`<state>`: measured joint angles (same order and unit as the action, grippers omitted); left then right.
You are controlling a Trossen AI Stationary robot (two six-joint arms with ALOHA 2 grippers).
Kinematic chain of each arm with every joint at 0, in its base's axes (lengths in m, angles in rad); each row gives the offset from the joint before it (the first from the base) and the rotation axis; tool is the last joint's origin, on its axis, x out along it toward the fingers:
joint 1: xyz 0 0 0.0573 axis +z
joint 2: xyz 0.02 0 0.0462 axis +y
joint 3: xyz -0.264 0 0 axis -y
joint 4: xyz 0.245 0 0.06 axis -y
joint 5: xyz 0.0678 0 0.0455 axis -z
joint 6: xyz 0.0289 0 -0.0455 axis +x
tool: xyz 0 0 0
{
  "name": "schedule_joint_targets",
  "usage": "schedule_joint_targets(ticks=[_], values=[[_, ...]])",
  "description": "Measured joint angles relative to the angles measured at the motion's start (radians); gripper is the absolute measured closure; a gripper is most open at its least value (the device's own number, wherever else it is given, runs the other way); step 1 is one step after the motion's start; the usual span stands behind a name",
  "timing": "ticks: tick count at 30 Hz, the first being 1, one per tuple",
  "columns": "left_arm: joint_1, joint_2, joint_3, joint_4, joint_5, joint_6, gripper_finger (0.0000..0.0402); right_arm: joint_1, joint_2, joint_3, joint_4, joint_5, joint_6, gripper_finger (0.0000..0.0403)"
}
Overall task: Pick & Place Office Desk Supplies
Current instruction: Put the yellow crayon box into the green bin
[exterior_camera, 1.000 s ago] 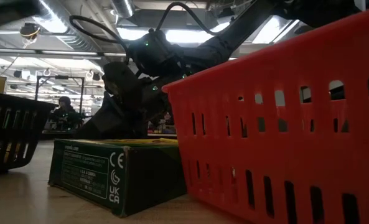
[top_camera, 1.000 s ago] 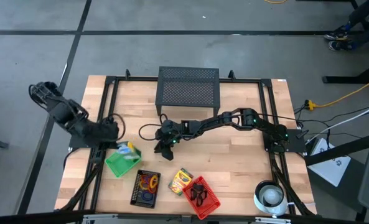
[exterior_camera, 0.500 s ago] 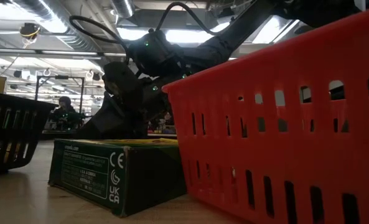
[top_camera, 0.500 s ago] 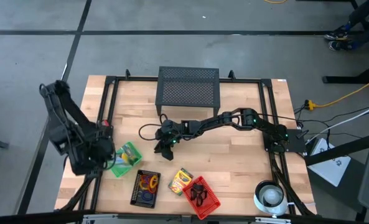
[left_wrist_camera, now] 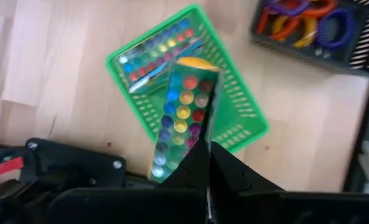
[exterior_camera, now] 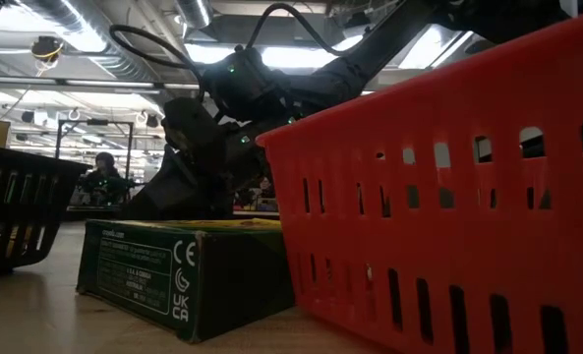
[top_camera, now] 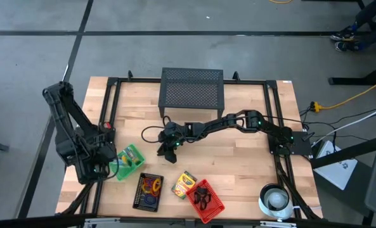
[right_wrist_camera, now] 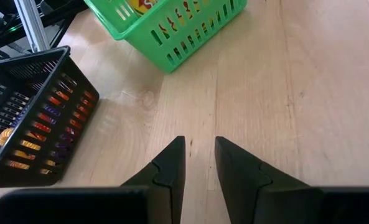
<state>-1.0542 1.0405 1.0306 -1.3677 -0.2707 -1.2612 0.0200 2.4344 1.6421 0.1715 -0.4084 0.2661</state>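
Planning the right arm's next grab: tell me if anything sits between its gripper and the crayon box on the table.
Nothing visible does. The right gripper hangs open over bare wood, and only table lies between it and the crayon box. The black tray and red basket flank the box, outside the path.

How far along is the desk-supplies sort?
Done: rings in black basket, clips in red basket, one dotted box in green basket. In hand: left gripper, shut, at a second dotted box tilted over that basket. Remaining: crayon box on the table; right gripper empty.
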Motion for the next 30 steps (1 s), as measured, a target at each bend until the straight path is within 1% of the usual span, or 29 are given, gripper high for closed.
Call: schedule_joint_targets(ticks=[4, 11, 17, 22, 25, 30], values=[[0.000, 0.000, -0.043, -0.001, -0.010, 0.006, 0.0400, 0.000, 0.000, 0.000, 0.000, 0.000, -0.001, 0.0314], [0.008, 0.000, -0.096, -0.053, -0.081, 0.029, 0.0400, 0.000, 0.000, 0.000, 0.000, 0.000, -0.002, 0.0314], [0.033, 0.000, -0.100, -0.051, -0.203, 0.128, 0.0400, 0.000, 0.001, 0.000, 0.014, 0.001, 0.008, 0.0314], [0.067, 0.000, -0.100, -0.049, -0.222, 0.209, 0.0399, 0.000, 0.001, 0.000, 0.018, 0.001, 0.008, 0.0314], [0.081, -0.001, -0.122, -0.017, -0.239, 0.247, 0.0400, 0.000, 0.001, 0.000, 0.019, 0.001, 0.008, 0.0314], [0.097, -0.001, -0.211, 0.099, -0.234, 0.296, 0.0400, 0.000, 0.001, 0.000, 0.020, 0.001, 0.008, 0.0314]])
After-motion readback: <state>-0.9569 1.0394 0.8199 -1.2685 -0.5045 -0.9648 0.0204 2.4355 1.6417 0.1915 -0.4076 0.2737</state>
